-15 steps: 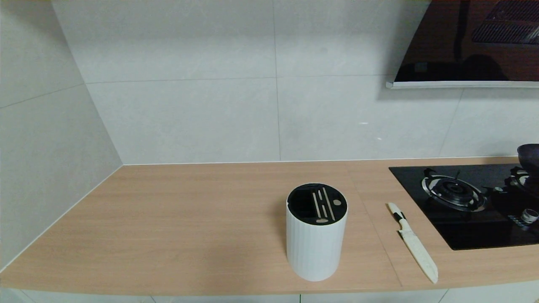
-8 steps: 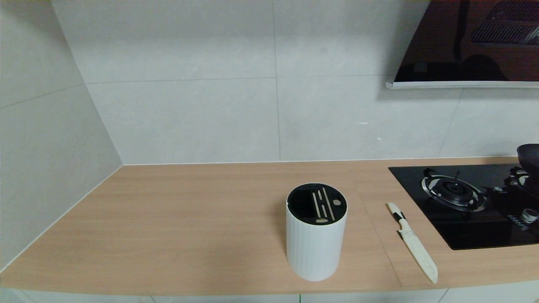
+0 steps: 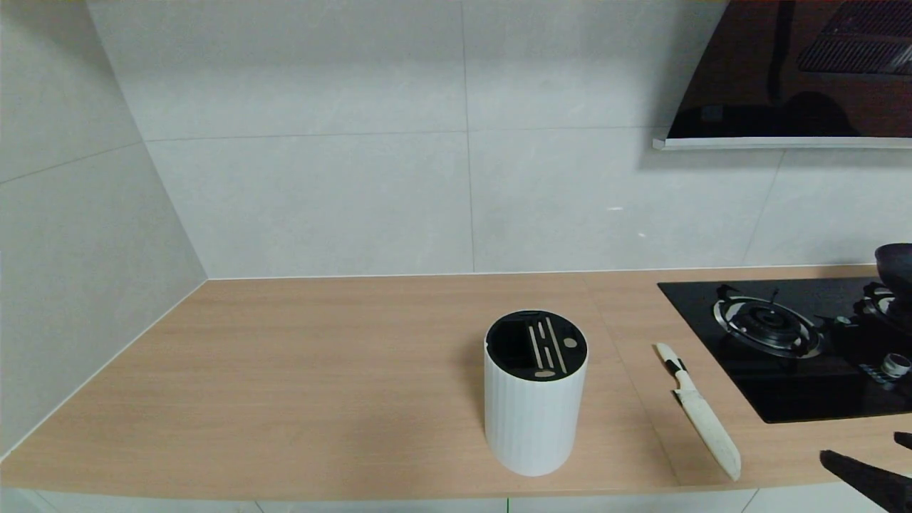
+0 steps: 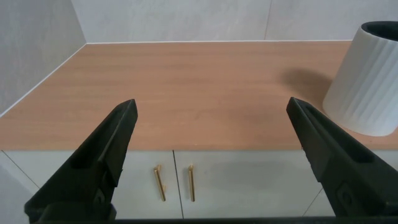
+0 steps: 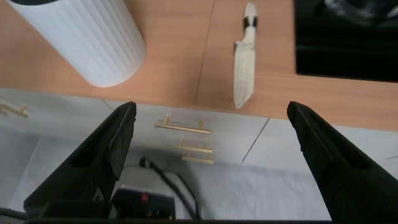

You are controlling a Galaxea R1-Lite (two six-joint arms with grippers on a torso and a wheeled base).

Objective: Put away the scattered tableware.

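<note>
A: The right gripper (image 5: pixel 208 115) is spread wide with nothing between its fingers. It hangs just off the front edge of the counter (image 3: pixel 320 370), near the knife tip. The left gripper (image 4: pixel 211 102) is spread and empty too, out in front of the counter on the far side of the holder (image 3: pixel 534 399).

B: Where does the knife (image 3: pixel 695 410) lie?

A: It lies flat on the counter between the holder and the stove (image 3: pixel 784 356), touching neither. Its handle (image 3: pixel 670 360) points toward the wall and its blade (image 3: pixel 709 431) toward the front edge.

B: How do you think it handles?

A: It looks light and stiff. The blade looks thin and lies flat against the wood, so I think fingers would skid off it, and the edge is sharp.

B: So take it by the handle?

A: Yes, by the handle, close to the dark band. It is thicker there and gives the fingers something to close on. It looks smooth, so it probably needs a firm squeeze.

B: And the holder?

A: It stands upright, and the slots (image 3: pixel 545 345) in its top are narrow. The blade has to go in point down and lined up with a slot. The holder looks light, so a crooked push could shove or tip it.
</note>
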